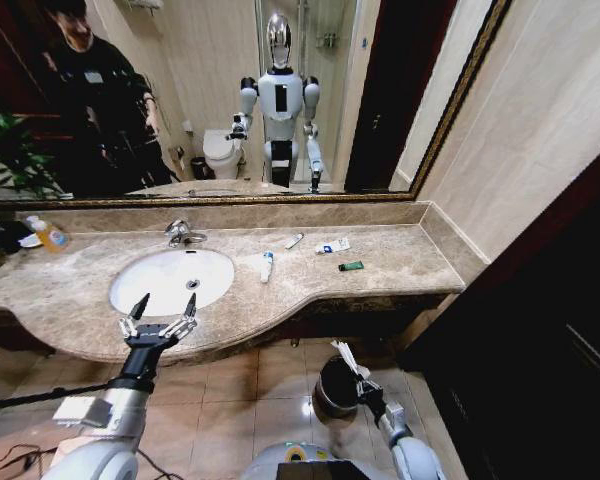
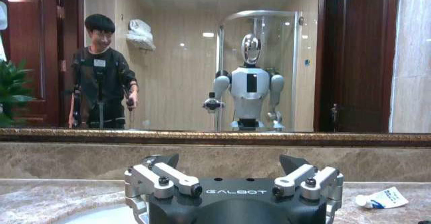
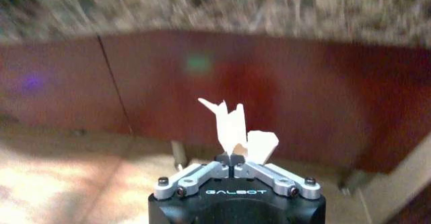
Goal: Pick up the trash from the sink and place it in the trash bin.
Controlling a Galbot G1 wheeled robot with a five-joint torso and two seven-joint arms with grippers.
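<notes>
Tissue (image 3: 232, 125) sits clenched in the right end effector (image 3: 233, 164) just above the trash bin (image 1: 336, 386); left end effector (image 1: 160, 318) hovers released beside the sink (image 1: 170, 280).

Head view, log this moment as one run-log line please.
right gripper: shut on white tissue, over trash bin | left gripper: open, at sink front edge | tubes, packet on counter
</notes>
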